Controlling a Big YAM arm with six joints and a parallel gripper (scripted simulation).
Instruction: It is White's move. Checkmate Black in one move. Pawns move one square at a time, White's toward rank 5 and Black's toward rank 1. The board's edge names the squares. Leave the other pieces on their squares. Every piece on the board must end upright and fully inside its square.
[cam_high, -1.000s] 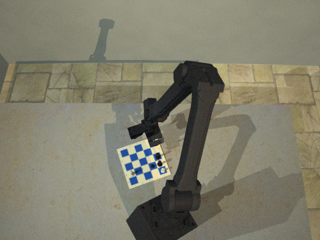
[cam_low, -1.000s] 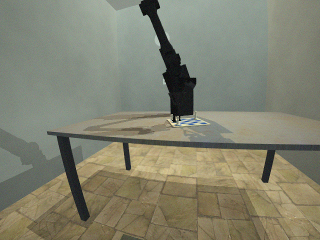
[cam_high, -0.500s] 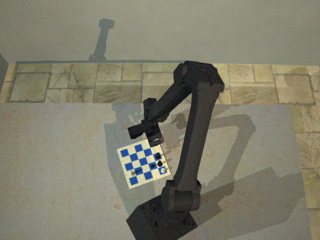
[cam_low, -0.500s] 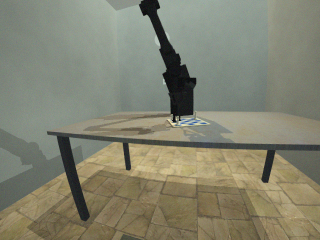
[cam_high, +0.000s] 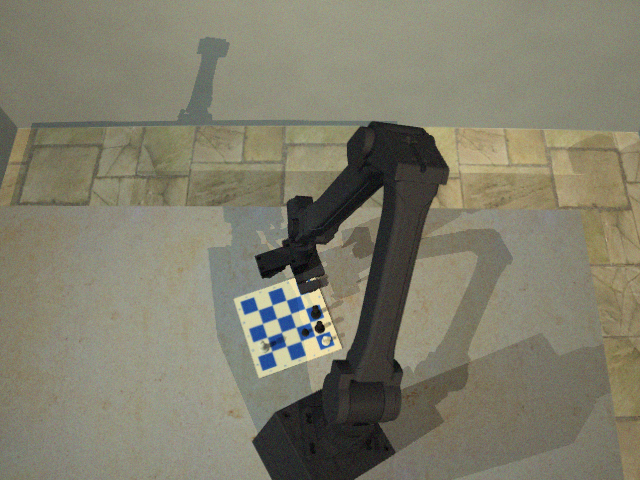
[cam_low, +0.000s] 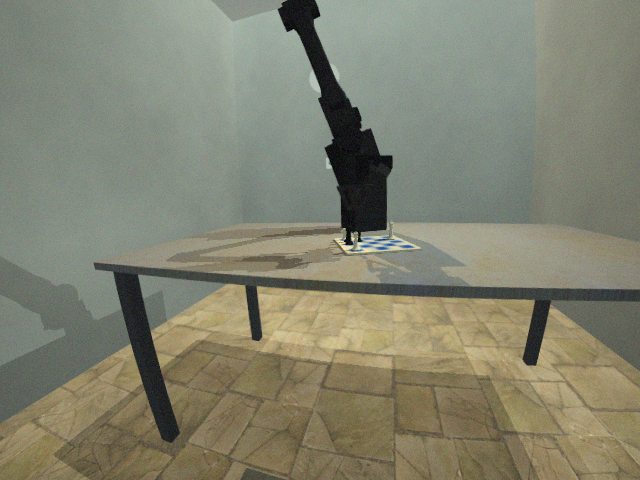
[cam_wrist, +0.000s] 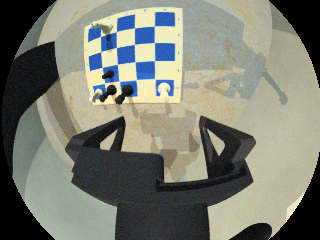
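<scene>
Chessboard (cam_high: 286, 327), blue and cream, flat on table (cam_high: 103, 310). White piece (cam_high: 265, 345) at its left side; three black pieces (cam_high: 315, 312) clustered at right, white piece (cam_high: 325, 339) beside them; types too small to tell. Gripper (cam_high: 314, 281) above the board's far-right corner, fingers spread wide, nothing held, clear of all pieces

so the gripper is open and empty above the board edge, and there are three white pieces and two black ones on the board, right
Not quite: the black count is off. The wrist view shows three black pieces clustered near one edge of the chessboard and three white pieces. The gripper is indeed open and empty.
</scene>
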